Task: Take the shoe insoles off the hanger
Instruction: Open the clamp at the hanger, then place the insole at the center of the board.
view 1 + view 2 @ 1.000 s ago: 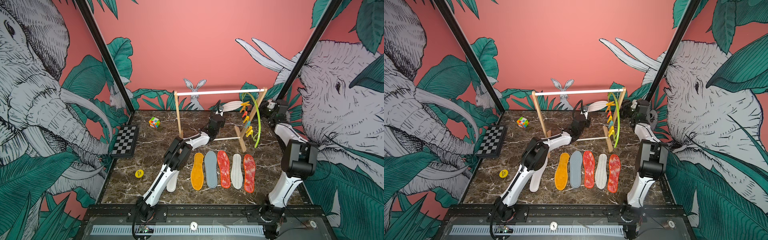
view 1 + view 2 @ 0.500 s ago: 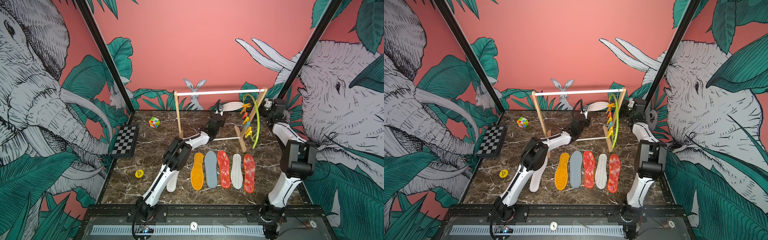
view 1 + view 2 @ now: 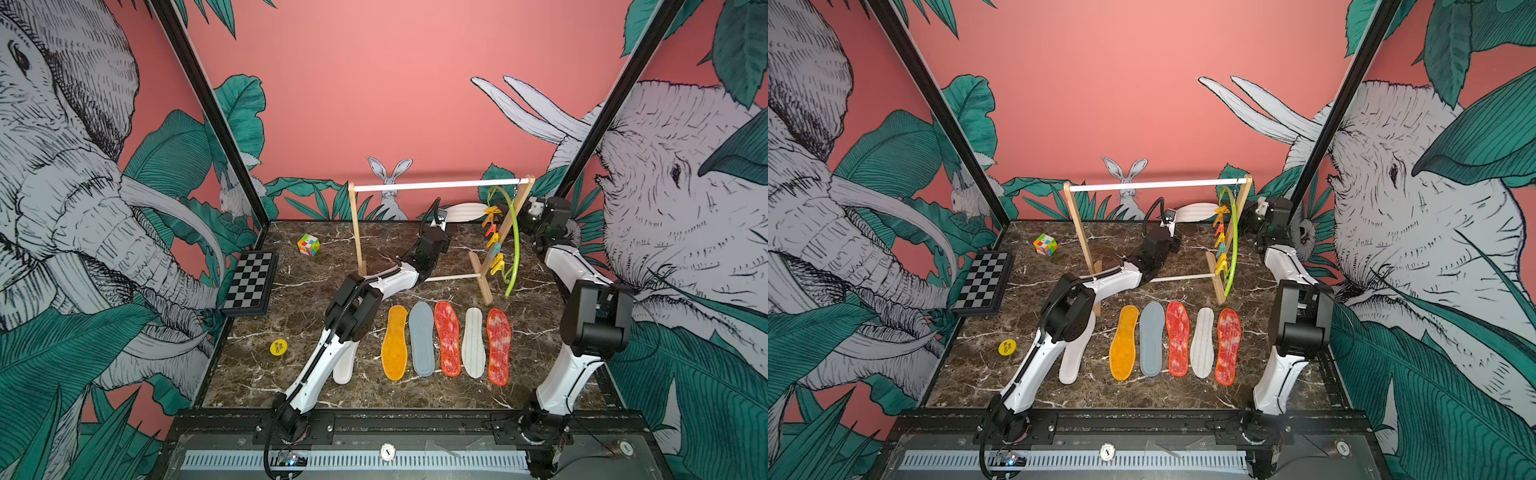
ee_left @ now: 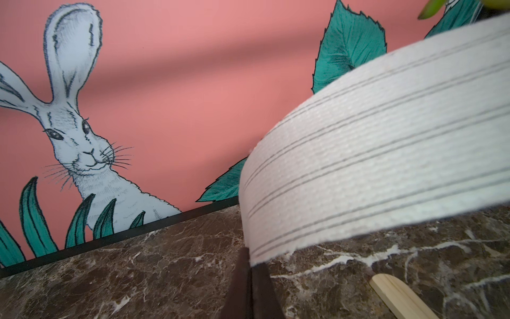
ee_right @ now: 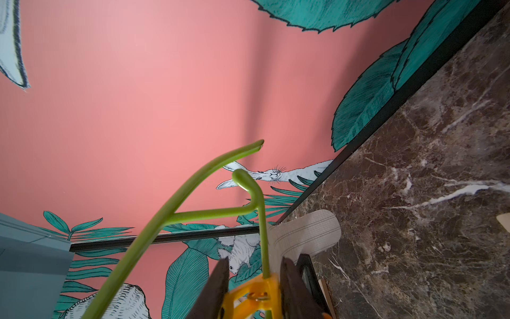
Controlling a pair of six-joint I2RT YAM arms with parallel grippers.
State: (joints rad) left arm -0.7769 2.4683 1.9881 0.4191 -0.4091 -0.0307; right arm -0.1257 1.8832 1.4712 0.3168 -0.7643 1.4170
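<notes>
A small yellow disc (image 3: 278,347) lies flat on the desk (image 3: 415,399), toward the front on the left side. It carries the dark words "BIG BLIND" in two lines, readable in both top views. On the front frame (image 3: 415,424) below the desk edge, a white round tag (image 3: 387,451) bears the numeral "1". A round badge (image 3: 625,448) at the frame's right end has lettering too small to read.

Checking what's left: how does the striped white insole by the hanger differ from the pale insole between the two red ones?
The striped white insole is up in the air, roughly level; the pale insole lies flat on the table. The striped one is pinched by the left gripper, its far end at a yellow clip on the hanger; the pale one is held by nothing. Both are light foot-shaped pads.
</notes>
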